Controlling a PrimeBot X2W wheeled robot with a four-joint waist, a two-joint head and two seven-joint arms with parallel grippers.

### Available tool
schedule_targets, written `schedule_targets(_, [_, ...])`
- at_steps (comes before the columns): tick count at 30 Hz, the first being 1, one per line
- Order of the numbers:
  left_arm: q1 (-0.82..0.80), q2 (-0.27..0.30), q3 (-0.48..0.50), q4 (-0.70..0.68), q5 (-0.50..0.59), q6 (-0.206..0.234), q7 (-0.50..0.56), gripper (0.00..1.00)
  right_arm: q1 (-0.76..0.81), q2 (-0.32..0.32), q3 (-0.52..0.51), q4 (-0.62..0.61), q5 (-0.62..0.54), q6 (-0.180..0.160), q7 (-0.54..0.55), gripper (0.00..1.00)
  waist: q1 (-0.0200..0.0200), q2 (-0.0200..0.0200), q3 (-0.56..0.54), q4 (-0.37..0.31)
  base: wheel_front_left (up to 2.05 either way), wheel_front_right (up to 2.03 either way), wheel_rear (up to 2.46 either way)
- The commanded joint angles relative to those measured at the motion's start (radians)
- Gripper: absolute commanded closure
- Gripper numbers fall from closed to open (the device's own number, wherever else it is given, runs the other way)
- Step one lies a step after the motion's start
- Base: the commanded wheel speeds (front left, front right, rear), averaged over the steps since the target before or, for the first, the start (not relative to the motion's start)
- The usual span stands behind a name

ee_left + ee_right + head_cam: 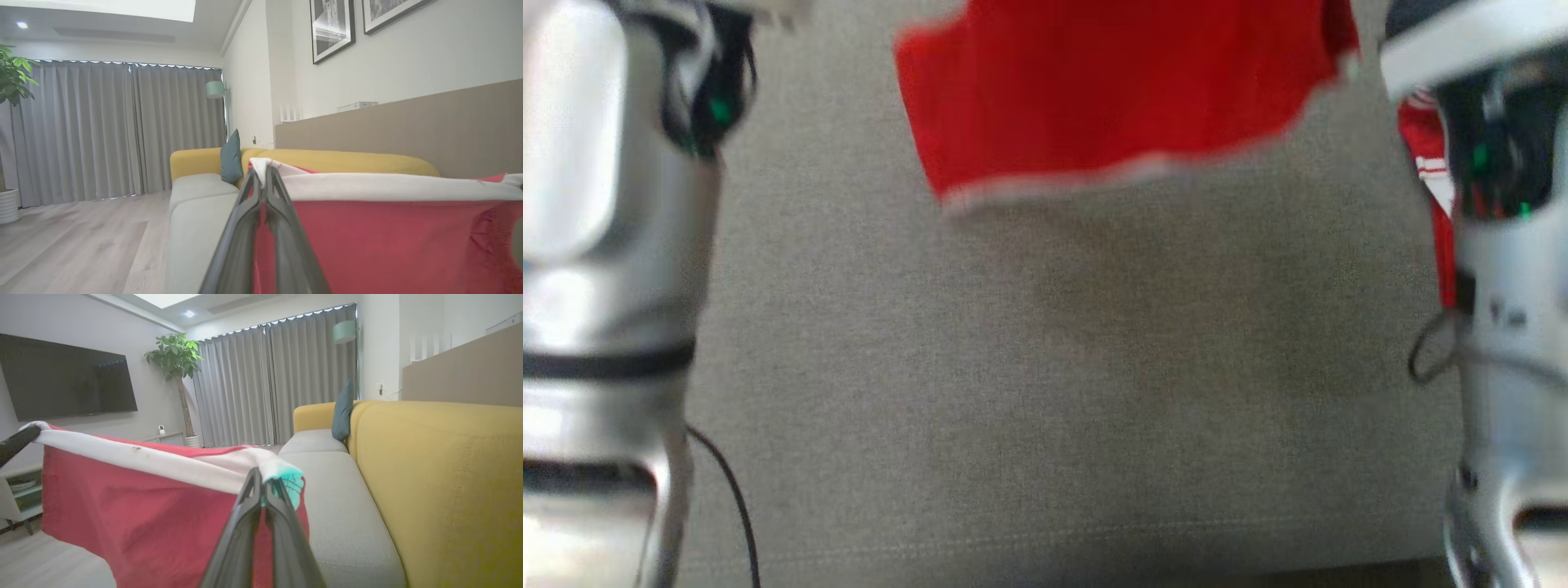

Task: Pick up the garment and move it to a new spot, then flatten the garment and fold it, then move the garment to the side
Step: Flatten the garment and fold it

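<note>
A red garment (pixel 1094 90) with a white band along one edge hangs stretched in the air above the grey sofa seat (pixel 1045 367). My left gripper (pixel 262 173) is shut on one corner of the garment (pixel 388 237) at its white band. My right gripper (pixel 262 482) is shut on the other corner, where the white band of the garment (pixel 135 514) bunches with a bit of teal trim. The cloth hangs down between the two grippers. In the head view both pale forearms rise at the frame's sides, and more red cloth shows behind the right one.
The sofa has a yellow backrest (pixel 441 465) and a teal cushion (pixel 342 412) at its far end. Beyond it are grey curtains (pixel 114 130), a potted plant (pixel 175 359), a wall television (pixel 65 379) and wooden floor (pixel 73 241). A black cable (pixel 727 490) trails by my left arm.
</note>
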Motion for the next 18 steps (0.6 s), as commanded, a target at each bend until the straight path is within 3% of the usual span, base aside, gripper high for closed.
schedule_targets(1, [-0.099,0.031,0.047,0.027,0.003,-0.007,-0.028,1.0,-0.089,0.019,0.021,0.026,0.008,-0.001,-0.042,1.0,-0.0001,0.0,0.025,-0.011,0.0,0.0,0.0])
schedule_targets(9, [-0.243,0.007,0.04,0.302,0.006,-0.029,-0.08,1.0,-0.302,0.038,0.107,0.406,0.037,-0.001,-0.255,1.0,-0.0001,0.0,0.078,-0.006,0.0,0.0,0.0])
schedule_targets(14, [-0.167,-0.017,0.06,0.408,-0.011,-0.035,-0.081,1.0,-0.315,0.047,0.206,0.63,0.068,-0.001,-0.35,1.0,-0.0001,0.0,0.135,-0.002,0.0,0.0,0.0])
schedule_targets(18, [-0.098,-0.033,0.072,0.464,-0.026,-0.038,-0.081,1.0,-0.292,0.051,0.267,0.726,0.088,-0.001,-0.399,1.0,-0.0001,0.0,0.157,-0.001,0.0,0.0,0.0])
